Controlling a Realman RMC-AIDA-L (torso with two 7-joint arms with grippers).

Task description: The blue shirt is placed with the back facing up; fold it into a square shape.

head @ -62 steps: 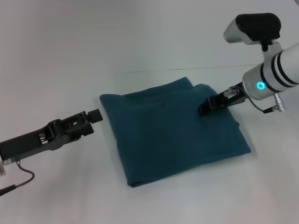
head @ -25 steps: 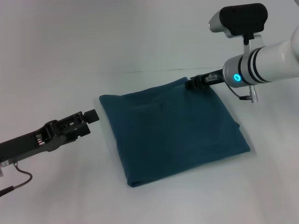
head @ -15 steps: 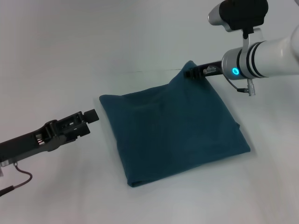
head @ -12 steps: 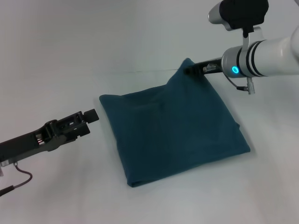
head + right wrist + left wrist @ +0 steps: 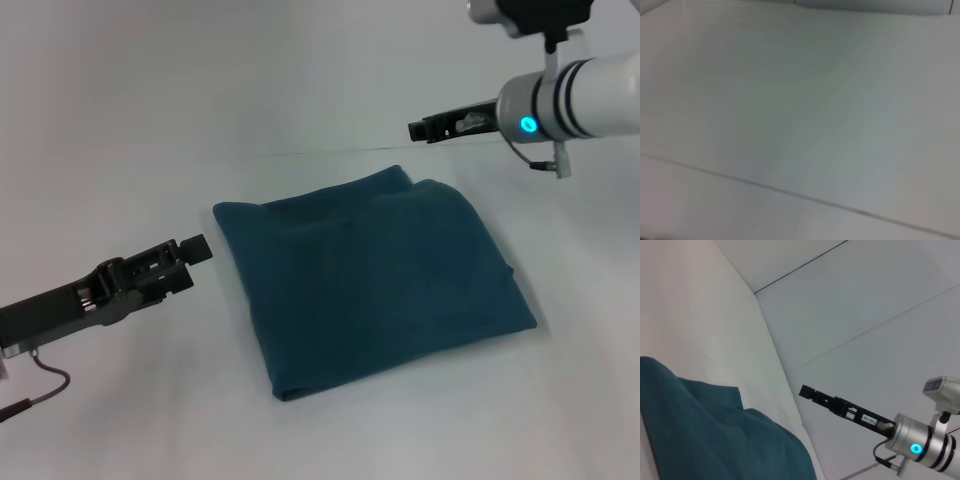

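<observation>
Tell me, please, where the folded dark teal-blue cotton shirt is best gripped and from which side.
Probably the dark teal-blue cotton shirt's far corner, nearest the right tool, coming down from above: the layers there lie folded flat on the white table, like the other edges.

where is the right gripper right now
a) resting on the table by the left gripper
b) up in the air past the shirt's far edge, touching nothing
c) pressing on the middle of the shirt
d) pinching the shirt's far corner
b: the right gripper is raised beyond the far edge of the blue shirt, clear of the cloth, which lies flat and folded on the table.
</observation>
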